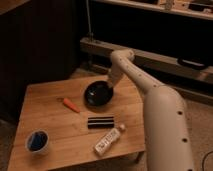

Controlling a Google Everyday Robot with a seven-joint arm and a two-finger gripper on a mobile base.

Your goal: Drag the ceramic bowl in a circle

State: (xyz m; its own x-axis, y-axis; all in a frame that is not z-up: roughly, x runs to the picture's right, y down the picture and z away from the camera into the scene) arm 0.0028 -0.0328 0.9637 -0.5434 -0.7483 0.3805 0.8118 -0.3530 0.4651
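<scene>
The ceramic bowl (pixel 96 95) is a wide, shallow black dish with a glossy inside, held tilted over the back middle of the wooden table (pixel 50 112). My gripper (pixel 111 89) comes down from the white arm (pixel 145 85) onto the bowl's right rim and is shut on that rim. The arm reaches in from the right and covers the table's right edge.
An orange carrot-like piece (pixel 70 105) lies left of the bowl. A black bar (pixel 101 122) and a white tube (pixel 108 141) lie in front of it. A small white cup with a blue inside (pixel 37 141) stands at the front left corner. Dark shelving stands behind the table.
</scene>
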